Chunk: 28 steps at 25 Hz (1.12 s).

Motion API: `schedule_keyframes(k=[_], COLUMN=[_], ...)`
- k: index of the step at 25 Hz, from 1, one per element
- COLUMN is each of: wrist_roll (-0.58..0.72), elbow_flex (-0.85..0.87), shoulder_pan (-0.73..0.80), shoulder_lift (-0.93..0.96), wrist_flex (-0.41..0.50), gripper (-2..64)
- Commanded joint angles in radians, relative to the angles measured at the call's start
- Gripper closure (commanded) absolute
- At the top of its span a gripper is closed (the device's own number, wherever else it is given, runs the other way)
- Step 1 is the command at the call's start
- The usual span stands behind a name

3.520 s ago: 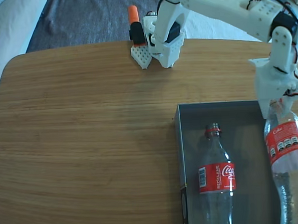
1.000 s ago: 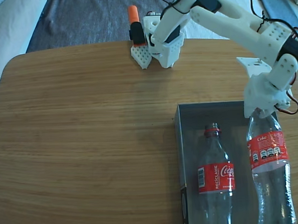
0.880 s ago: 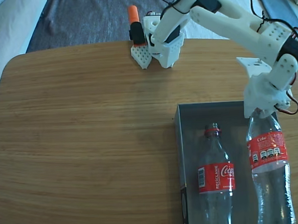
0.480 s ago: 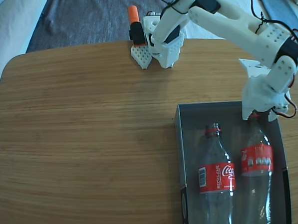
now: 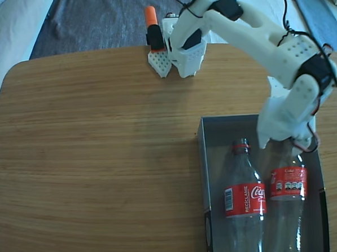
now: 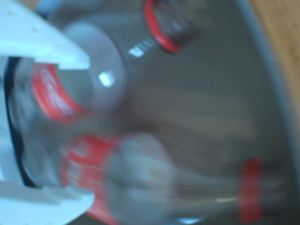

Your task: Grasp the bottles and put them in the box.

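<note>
Inside the box (image 5: pixel 211 126), at the right of the worktop (image 5: pixel 96 152) in the fixed view: two bottles, lying side by side lengthwise, necks toward my base; left bottle (image 5: pixel 244 198) flat on the grey floor, red label up, red neck ring showing, close to the left wall; right bottle (image 5: pixel 286 199) beside it, against or nearly against it, its neck end hidden under my wrist.

My pincer (image 5: pixel 287 143): directly over the neck of the right bottle, at the far end of the box; from the fixed view I cannot tell its opening; in the wrist view, badly blurred, my two white fingers (image 6: pixel 44 44) stand apart with the red labels of both bottles (image 6: pixel 70 101) between them; whether the fingers press on them or merely flank them I cannot tell.

Surroundings: box walls on either side of the pair; second bottle (image 6: pixel 187 185) lying across the lower part of the wrist view; orange-topped part (image 5: pixel 153 31) and white perforated piece (image 5: pixel 160 62) beside my base at the worktop's far edge, well apart from the box; bare wood elsewhere.
</note>
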State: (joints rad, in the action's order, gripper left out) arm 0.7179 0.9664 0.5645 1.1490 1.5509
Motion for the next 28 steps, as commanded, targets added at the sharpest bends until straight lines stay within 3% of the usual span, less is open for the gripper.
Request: schedule_keyframes(k=[1,8,14,22,25,28], wrist_roll=[-0.067,-0.222,-0.472,-0.704,-0.813,-0.827], elbow_flex=[-0.057,-0.052,-0.052,-0.048,-0.025,0.026], shoulder_pan=[-0.058,-0.141,-0.178,-0.264,-0.299,-0.331], shoulder_lift=[0.097,0.192,0.261,0.35,0.376,0.425], wrist_flex=[-0.006,-0.003,-0.008,0.017,0.044,0.034], gripper=[31.5,32.1,39.8,40.0,46.6,57.8])
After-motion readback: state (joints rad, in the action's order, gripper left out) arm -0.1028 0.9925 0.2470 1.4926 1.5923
